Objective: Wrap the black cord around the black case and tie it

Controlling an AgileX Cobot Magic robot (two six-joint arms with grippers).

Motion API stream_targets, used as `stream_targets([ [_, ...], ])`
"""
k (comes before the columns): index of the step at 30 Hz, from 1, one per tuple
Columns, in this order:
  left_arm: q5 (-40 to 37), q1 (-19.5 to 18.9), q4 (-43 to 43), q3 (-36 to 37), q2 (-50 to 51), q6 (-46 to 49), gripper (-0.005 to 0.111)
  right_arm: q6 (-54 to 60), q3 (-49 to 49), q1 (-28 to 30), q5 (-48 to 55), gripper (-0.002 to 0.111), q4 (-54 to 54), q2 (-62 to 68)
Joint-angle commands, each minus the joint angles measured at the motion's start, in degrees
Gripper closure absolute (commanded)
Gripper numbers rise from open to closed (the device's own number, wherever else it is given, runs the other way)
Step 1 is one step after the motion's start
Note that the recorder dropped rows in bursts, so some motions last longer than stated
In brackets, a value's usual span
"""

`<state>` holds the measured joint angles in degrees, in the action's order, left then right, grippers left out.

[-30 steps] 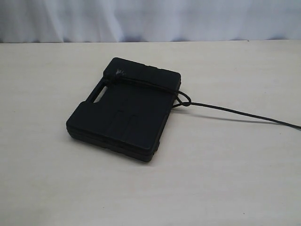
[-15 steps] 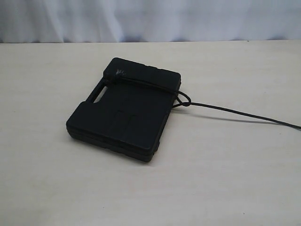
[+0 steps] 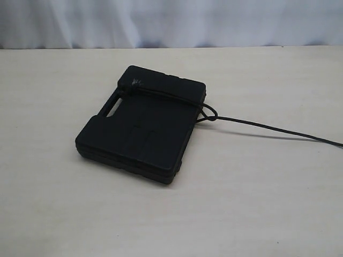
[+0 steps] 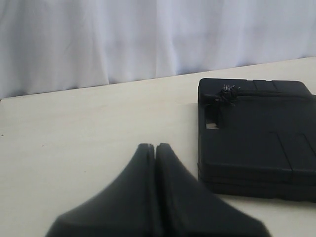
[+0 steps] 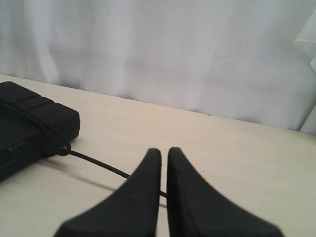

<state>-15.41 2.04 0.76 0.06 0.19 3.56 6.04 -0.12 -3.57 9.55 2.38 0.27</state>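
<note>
At mid surface (image 3: 257, 203) the case (image 3: 136, 126) lies flat, cord (image 3: 268, 127) over its far end, looped at the right edge, tail trailing right. My left jaws and right jaws are pressed together. Left jaws hold nothing. The tail reaches my right jaws; can't tell if pinched. Tying step, I judge; next, cinch the knot.

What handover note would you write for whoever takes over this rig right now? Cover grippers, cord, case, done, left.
Left gripper: shut, empty, apart from the black case.
Right gripper: shut, apparently pinching the black cord, which runs raised above the table.
Done: cord crosses the case top; knot at its edge.
Left: probably snug the knot, then release.
</note>
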Motion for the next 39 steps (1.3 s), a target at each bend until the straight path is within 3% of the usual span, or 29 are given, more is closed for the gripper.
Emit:
stream_targets([
  [1, 0.62, 0.0, 0.54, -0.06, -0.19, -0.37, 0.107, 0.37, 0.12, 0.65, -0.97, 0.104, -1.94, -0.27],
  [8, 0.51, 0.0, 0.52, -0.06, -0.19, -0.37, 0.107, 0.37, 0.12, 6.14, -0.97, 0.104, -1.94, -0.27],
  [31, 1.04, -0.11, 1.26, -0.06, -0.19, -0.37, 0.107, 0.37, 0.12, 6.15, -0.6, 0.104, -1.94, -0.27],
  [39, 1.23, -5.47, 1.39, -0.06, -0.19, -0.37, 0.107, 0.37, 0.12, 6.15, -0.6, 0.104, -1.94, -0.27],
])
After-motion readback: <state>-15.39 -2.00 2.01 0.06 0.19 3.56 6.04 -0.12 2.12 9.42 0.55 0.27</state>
